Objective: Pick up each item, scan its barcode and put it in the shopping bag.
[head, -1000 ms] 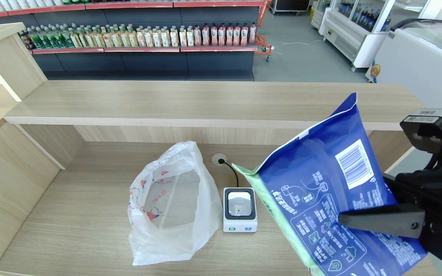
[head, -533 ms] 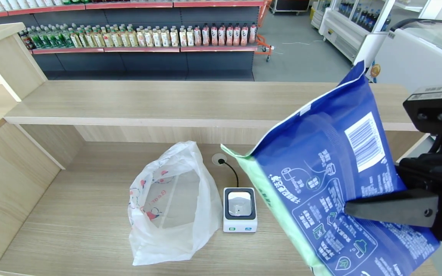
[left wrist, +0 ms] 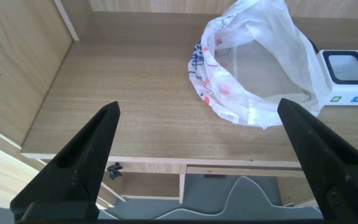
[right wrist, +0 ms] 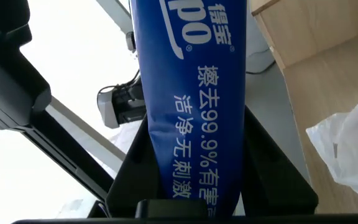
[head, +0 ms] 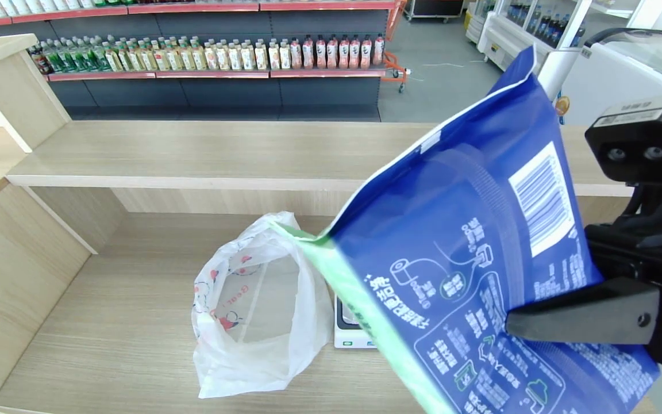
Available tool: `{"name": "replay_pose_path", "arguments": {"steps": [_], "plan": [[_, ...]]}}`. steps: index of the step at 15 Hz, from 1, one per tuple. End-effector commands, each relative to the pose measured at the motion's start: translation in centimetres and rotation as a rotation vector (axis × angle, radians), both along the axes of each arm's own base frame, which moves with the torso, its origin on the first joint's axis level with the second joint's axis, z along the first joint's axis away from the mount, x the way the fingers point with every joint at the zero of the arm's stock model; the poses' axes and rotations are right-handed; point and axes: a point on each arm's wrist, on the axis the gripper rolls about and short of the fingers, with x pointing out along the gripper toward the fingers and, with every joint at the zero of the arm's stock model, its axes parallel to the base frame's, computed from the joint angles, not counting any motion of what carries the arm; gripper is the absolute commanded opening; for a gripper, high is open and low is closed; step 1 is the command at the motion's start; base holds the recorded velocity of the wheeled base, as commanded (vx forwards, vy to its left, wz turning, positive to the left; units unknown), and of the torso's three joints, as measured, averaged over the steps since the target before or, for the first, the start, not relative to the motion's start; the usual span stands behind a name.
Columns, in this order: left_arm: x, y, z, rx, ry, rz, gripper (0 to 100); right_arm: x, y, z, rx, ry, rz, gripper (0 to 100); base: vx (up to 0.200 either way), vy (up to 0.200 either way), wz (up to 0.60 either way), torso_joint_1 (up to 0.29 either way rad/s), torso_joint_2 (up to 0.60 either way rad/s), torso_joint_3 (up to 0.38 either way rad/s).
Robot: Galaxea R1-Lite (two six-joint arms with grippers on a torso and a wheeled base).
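You are gripping the blue pack [head: 457,247] firmly in the right gripper [head: 538,319], with the pack extending out beyond the fingertips. The scanner [head: 347,333] is sitting under the pack's far green edge, just beside the shopping bag [head: 256,305]. The left gripper [left wrist: 199,107] is hanging spread wide, with the bag lying ahead of it.

The blue pack [head: 469,259] has risen leftward, apparently over the scanner [head: 347,336].

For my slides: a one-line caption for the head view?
Right pincer holds a blue pack raised near the scanner and open shopping bag.
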Motion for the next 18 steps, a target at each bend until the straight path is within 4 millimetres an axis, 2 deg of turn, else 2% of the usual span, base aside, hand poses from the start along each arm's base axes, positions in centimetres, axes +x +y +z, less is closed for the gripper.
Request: {"name": "replay_pose_path", "arguments": {"steps": [1, 6, 9, 11, 15, 17, 18], "plan": [[0.0, 0.0, 0.0, 0.000, 0.000, 0.000, 100, -0.1, 0.7, 0.0, -0.001, 0.002, 0.029, 0, 0.000, 0.000, 0.00, 0.000, 0.00, 0.000], [0.0, 0.0, 0.0, 0.000, 0.000, 0.000, 100, 0.3, 1.0, -0.2, -0.002, -0.006, 0.023, 0, 0.000, 0.000, 0.00, 0.000, 0.00, 0.000], [0.0, 0.0, 0.0, 0.000, 0.000, -0.001, 100, 2.4, 0.9, -1.6, 0.015, -0.186, -0.050, 0, 0.000, 0.000, 0.00, 0.000, 0.00, 0.000], [0.0, 0.0, 0.0, 0.000, 0.000, 0.000, 100, 4.0, 0.0, -2.5, 0.018, -0.312, -0.119, 0, 0.000, 0.000, 0.00, 0.000, 0.00, 0.000], [0.0, 0.0, 0.0, 0.000, 0.000, -0.001, 100, 6.9, -1.3, -4.4, 0.023, -0.671, -0.221, 0, 0.000, 0.000, 0.00, 0.000, 0.00, 0.000], [0.0, 0.0, 0.0, 0.000, 0.000, 0.000, 100, 8.3, -1.5, -4.6, 0.037, -0.869, -0.248, 0, 0.000, 0.000, 0.00, 0.000, 0.00, 0.000], [0.0, 0.0, 0.0, 0.000, 0.000, 0.000, 100, 8.4, -1.5, -4.6, 0.040, -0.888, -0.248, 0, 0.000, 0.000, 0.00, 0.000, 0.00, 0.000]]}}
